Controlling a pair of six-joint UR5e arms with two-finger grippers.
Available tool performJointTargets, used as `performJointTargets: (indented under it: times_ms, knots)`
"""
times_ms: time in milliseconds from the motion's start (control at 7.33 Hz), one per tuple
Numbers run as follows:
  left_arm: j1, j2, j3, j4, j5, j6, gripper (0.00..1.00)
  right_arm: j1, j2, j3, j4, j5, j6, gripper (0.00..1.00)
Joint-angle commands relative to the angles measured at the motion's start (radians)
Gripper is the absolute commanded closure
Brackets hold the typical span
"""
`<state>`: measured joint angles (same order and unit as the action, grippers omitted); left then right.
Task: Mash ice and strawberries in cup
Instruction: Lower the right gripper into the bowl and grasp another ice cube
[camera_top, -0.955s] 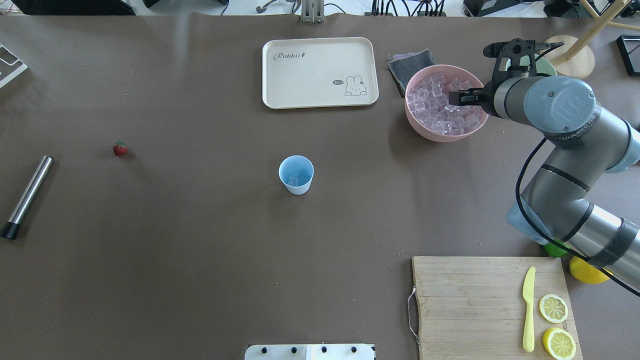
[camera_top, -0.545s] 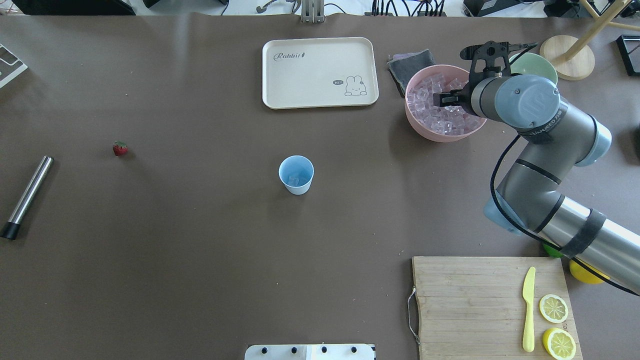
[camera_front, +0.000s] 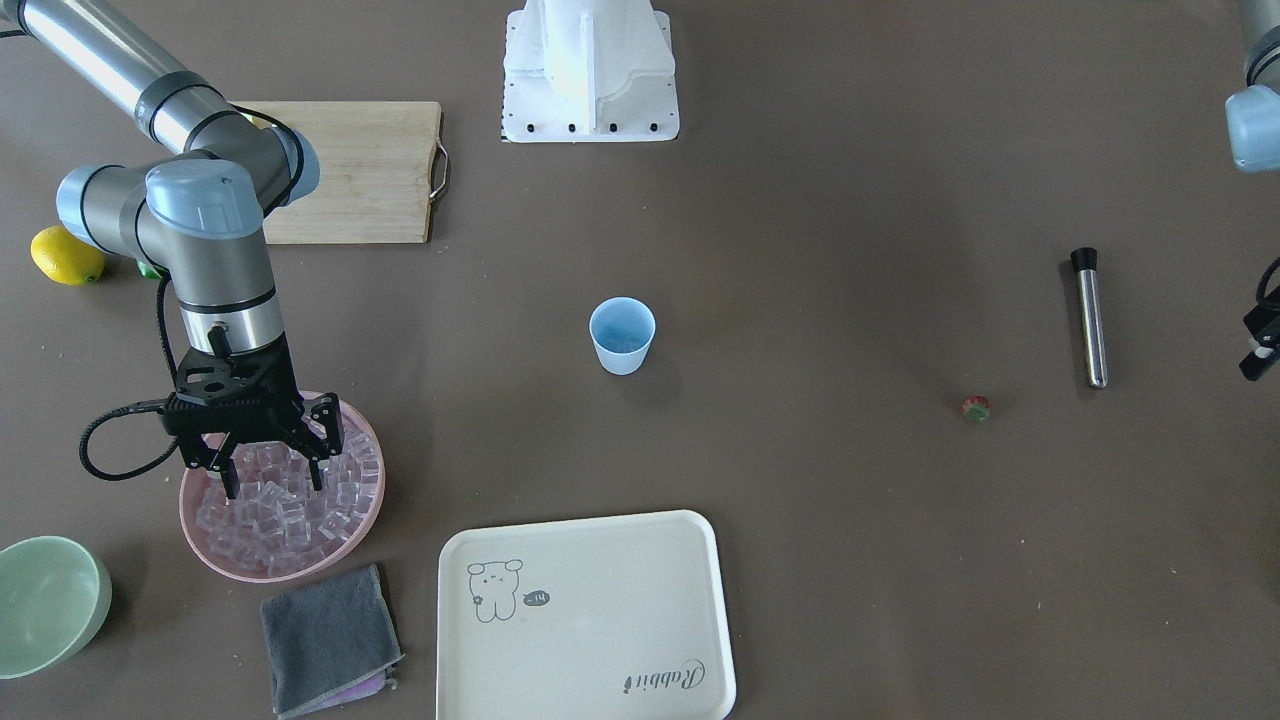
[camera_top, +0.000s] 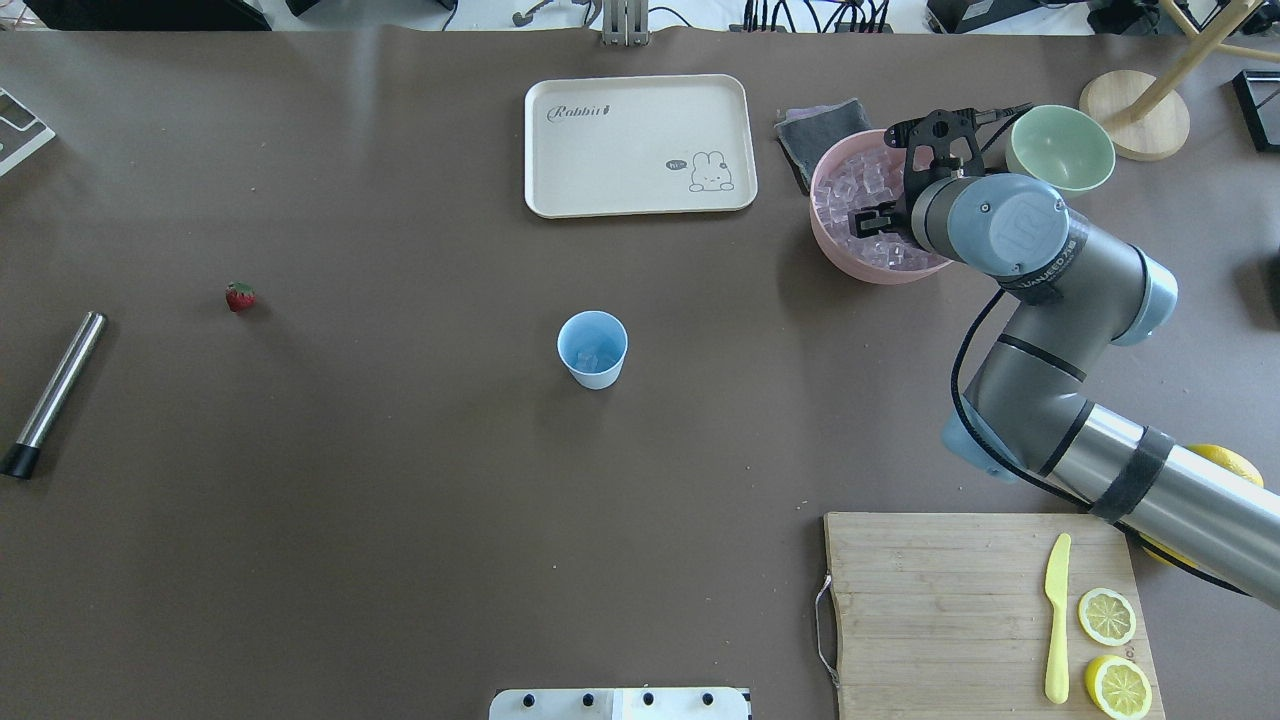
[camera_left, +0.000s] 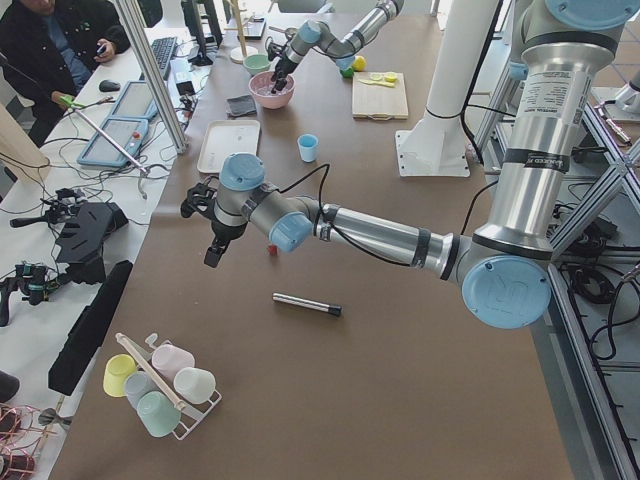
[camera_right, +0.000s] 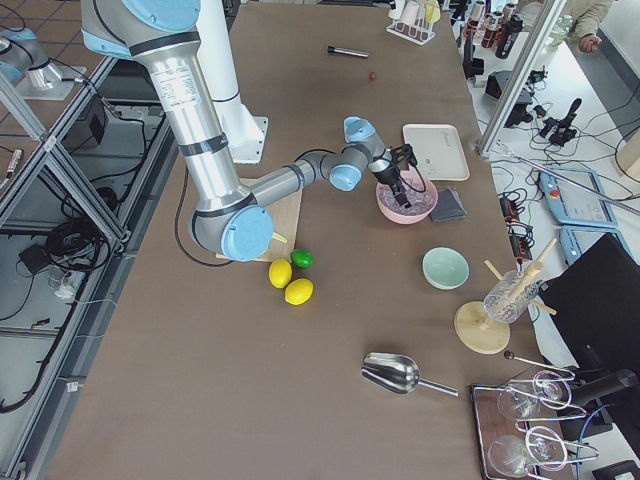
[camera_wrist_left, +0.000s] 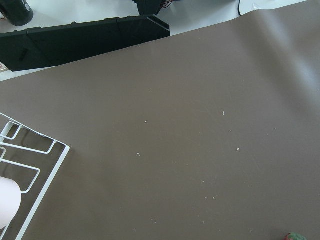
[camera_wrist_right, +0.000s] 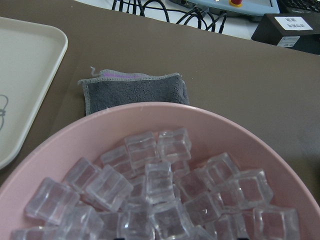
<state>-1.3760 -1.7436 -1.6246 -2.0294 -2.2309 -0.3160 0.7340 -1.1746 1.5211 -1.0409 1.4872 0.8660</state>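
The pale blue cup (camera_top: 592, 350) stands upright mid-table, with one or two clear cubes in it; it also shows in the front view (camera_front: 622, 335). The ice (camera_top: 858, 190) is heaped in a pink bowl (camera_front: 362, 520) at the back right, seen close in the right wrist view (camera_wrist_right: 160, 195). My right gripper (camera_front: 272, 482) is open, fingers pointing down just above the ice. The small red strawberry (camera_top: 240, 297) lies alone at the far left. My left gripper (camera_left: 212, 255) hovers off to that side, above the table near the strawberry (camera_wrist_left: 295, 236); it is open.
A steel muddler (camera_top: 55, 390) lies at the left edge. A cream tray (camera_top: 640, 145), grey cloth (camera_top: 815, 125) and green bowl (camera_top: 1060, 150) sit at the back. A cutting board (camera_top: 940, 600) with a yellow knife and lemon slices is front right.
My right arm has swung left, carrying its open gripper from the pink bowl's right side to over its middle and uncovering the green bowl. Cup and strawberry have not moved.
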Motion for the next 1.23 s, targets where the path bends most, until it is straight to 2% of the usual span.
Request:
performJointTargets:
  times_ms: [0,136,409,545,1091]
  knots:
    - [0.000,0.001,0.002,0.000,0.001,0.000,0.02,-0.008,0.000,-0.009,-0.002,0.001,-0.044,0.21]
    - [0.000,0.004,0.002,0.000,0.001,0.000,0.02,-0.005,-0.003,-0.007,-0.002,0.001,-0.082,0.30]
    - [0.000,0.006,0.002,0.000,0.001,0.000,0.02,0.001,-0.002,-0.007,-0.007,0.004,-0.082,0.96]
    - [0.000,0.004,0.015,-0.002,0.001,0.000,0.02,0.005,-0.005,-0.006,-0.007,0.004,-0.079,1.00]
    - [0.000,-0.001,0.017,0.000,0.001,0.000,0.02,0.042,-0.008,-0.001,-0.008,0.021,-0.073,1.00]
